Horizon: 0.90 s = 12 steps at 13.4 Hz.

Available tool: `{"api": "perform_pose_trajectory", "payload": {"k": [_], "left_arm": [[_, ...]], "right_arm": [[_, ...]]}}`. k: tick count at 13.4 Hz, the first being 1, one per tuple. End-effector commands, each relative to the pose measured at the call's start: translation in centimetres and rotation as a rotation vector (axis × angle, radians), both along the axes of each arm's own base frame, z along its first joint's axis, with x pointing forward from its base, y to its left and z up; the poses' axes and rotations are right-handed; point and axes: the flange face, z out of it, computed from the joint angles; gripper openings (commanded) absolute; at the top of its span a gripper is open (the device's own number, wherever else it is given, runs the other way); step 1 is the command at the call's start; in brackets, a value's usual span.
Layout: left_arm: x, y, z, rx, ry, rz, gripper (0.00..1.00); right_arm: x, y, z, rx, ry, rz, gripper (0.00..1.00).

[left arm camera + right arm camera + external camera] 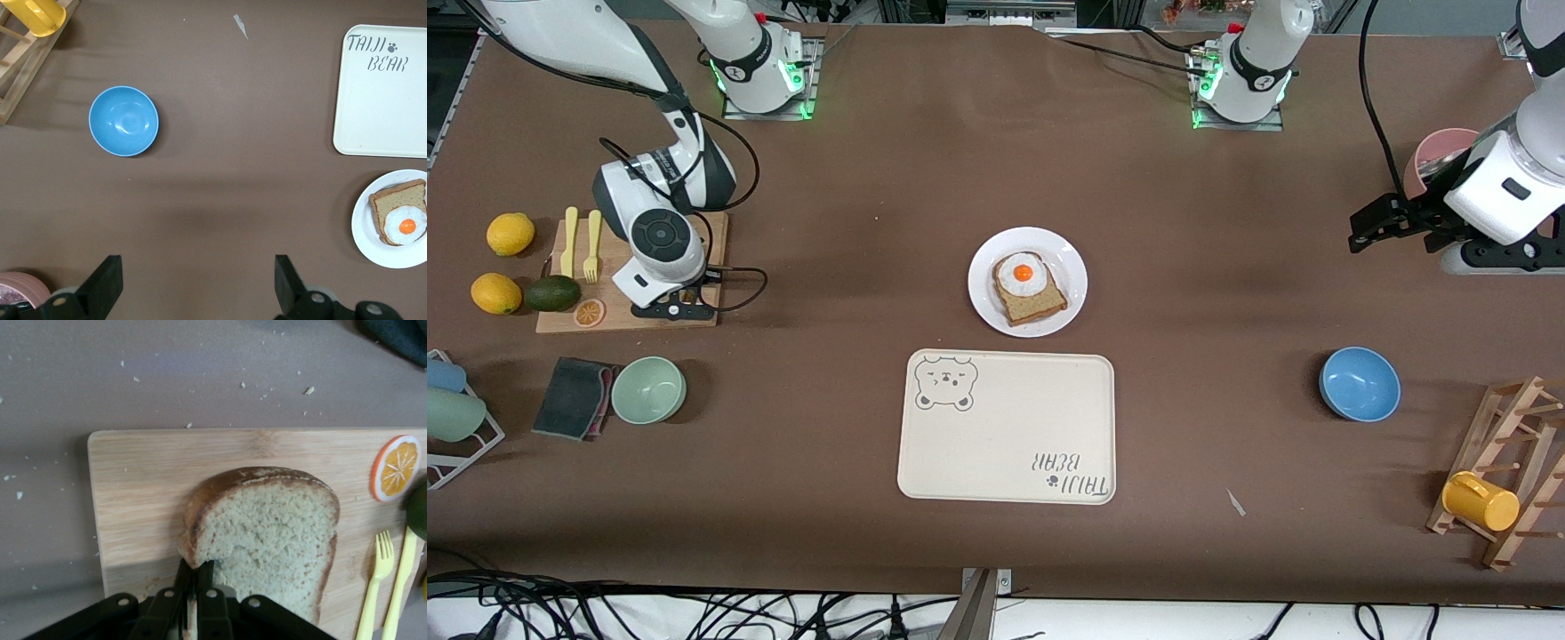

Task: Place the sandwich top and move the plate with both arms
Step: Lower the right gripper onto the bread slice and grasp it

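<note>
The task is at its start, by the look of things. The right tool (193, 587), low over a wooden cutting board (694, 316) at the right arm's end of the bench (1227, 293), has its two black fingers pinched together on the edge of the sandwich top (267, 533). The slice lies flat on the board and is not yet lifted. It is pale, porous bread with a darker brown crust and a rounded upper edge. Crumbs speckle the bench just off the board.

In the middle of the bench sits the plate (983, 307), round, smooth and white. On it rests another bread slice (1040, 304) carrying a glossy fried egg (1021, 272) with an orange yolk. No top slice covers it. Nearer the front camera, close to the plate, lies a cream rectangular tray (1005, 444) with rounded corners and a printed bear face.

The left tool (197, 287) waits above bare bench at the left arm's end, its fingers spread wide and holding nothing. A shiny blue bowl (1359, 383) lies nearby.

Still to come, as I judge it: raising the slice, carrying it to the plate, laying it over the egg, then moving the plate with both arms.

On the board also lie a yellow plastic fork (375, 587), a knife (402, 580) and a flat orange-slice piece (396, 467).
</note>
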Motion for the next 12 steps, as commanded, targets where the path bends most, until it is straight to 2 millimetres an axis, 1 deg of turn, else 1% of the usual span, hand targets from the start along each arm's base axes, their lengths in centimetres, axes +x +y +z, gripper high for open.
{"api": "perform_pose_trajectory", "payload": {"k": [1, 2, 3, 5, 8, 10, 12], "left_arm": [[0.3, -0.2, 0.5, 0.033, 0.002, -0.010, 1.00], [0.3, -0.1, 0.5, 0.034, 0.002, -0.009, 1.00], [0.3, -0.1, 0.5, 0.034, 0.002, -0.009, 1.00], [0.3, -0.2, 0.5, 0.033, 0.002, -0.010, 1.00], [0.3, -0.3, 0.5, 0.032, 0.002, -0.013, 1.00], [0.3, -0.2, 0.5, 0.032, 0.002, -0.012, 1.00], [0.3, -0.1, 0.4, 0.032, 0.004, -0.010, 1.00]], "right_arm": [[1.2, 0.3, 0.7, -0.010, -0.012, 0.037, 0.00], [1.8, 0.4, 1.4, -0.033, 0.000, 0.032, 0.00], [3.0, 1.0, 2.7, -0.057, 0.009, 0.035, 0.00], [5.1, 2.9, 5.6, -0.102, 0.042, 0.036, 0.00], [6.4, 7.2, 8.8, -0.111, 0.060, 0.043, 0.00], [7.4, 10.0, 10.1, -0.094, 0.058, 0.046, 0.00], [8.1, 13.4, 11.8, -0.065, 0.056, 0.044, 0.00]]}}
